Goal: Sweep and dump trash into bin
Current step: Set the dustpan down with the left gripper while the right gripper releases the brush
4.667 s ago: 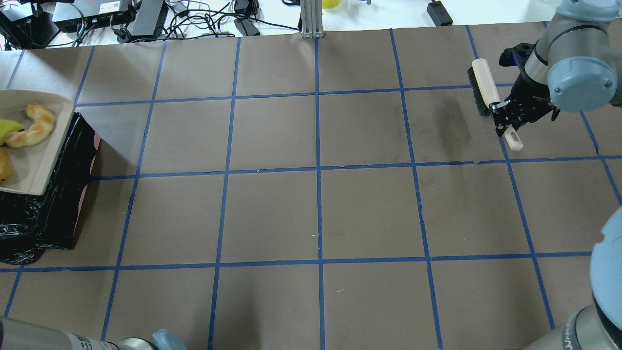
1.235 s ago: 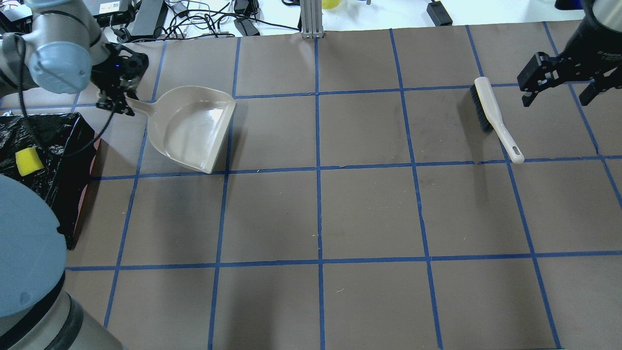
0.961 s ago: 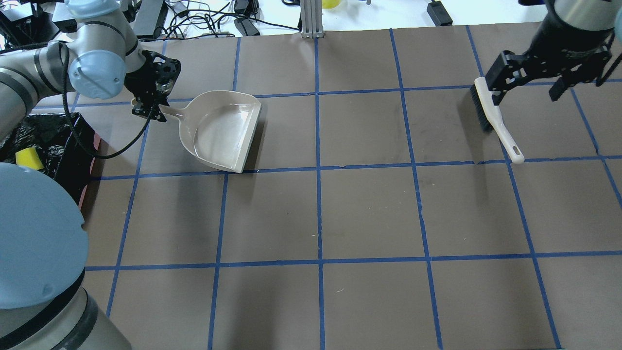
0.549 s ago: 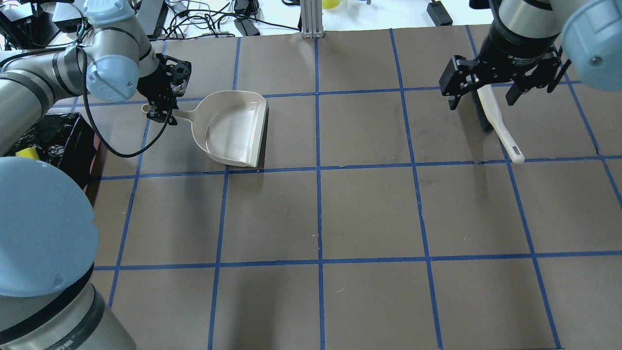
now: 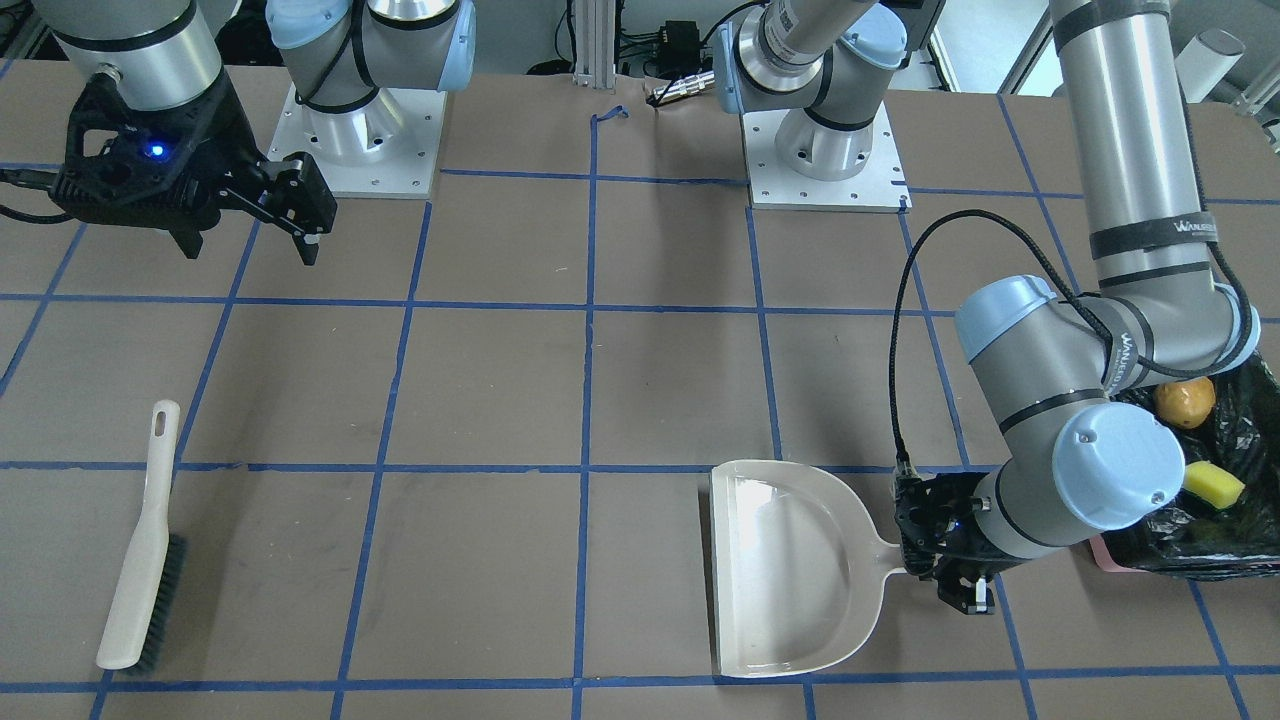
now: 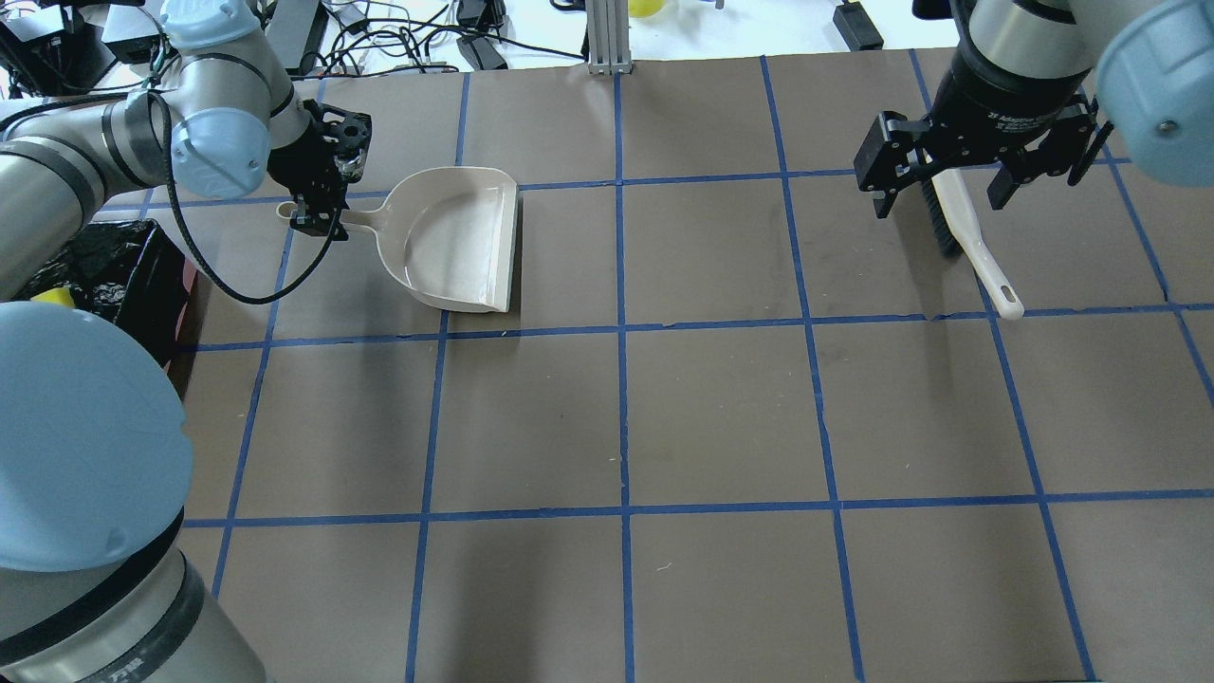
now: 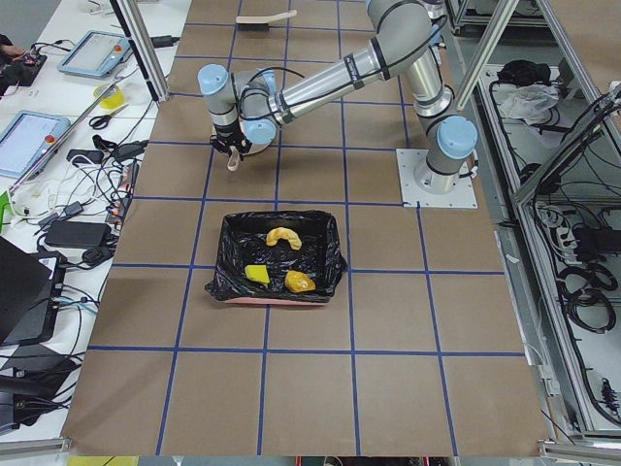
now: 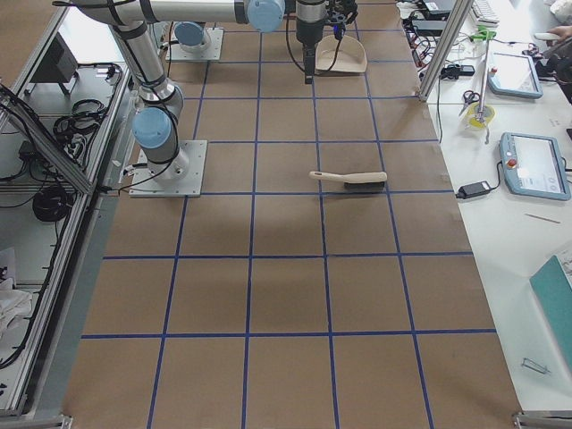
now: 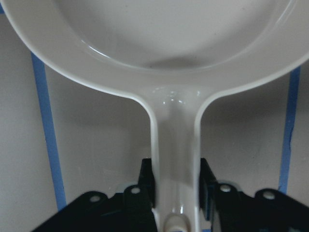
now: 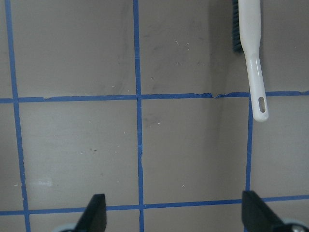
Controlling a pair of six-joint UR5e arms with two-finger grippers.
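The trash lies in the bin (image 7: 221, 283): a croissant-like piece (image 7: 283, 236), a yellow wedge (image 7: 256, 275) and a golden-brown lump (image 7: 299, 282). The lump (image 5: 1185, 400) and wedge (image 5: 1213, 483) also show in the front view, inside the black bag (image 5: 1235, 550). My left gripper (image 6: 318, 204) is shut on the handle of the empty beige dustpan (image 6: 460, 242), right of the bin (image 6: 133, 285). The wrist view shows its fingers (image 9: 147, 186) clamping the handle (image 9: 175, 145). My right gripper (image 6: 939, 185) is open and empty above the brush (image 6: 977, 251).
The brush (image 5: 140, 560) lies flat on the brown paper, bristles toward the far edge. Cables and power boxes (image 6: 285, 38) line the far table edge. A metal post (image 6: 607, 38) stands at the middle of that edge. Blue tape marks a grid.
The dustpan, earlier held over the bin with trash on it, is empty and has moved right with my left gripper. My right gripper let go of the brush and now hovers over it.
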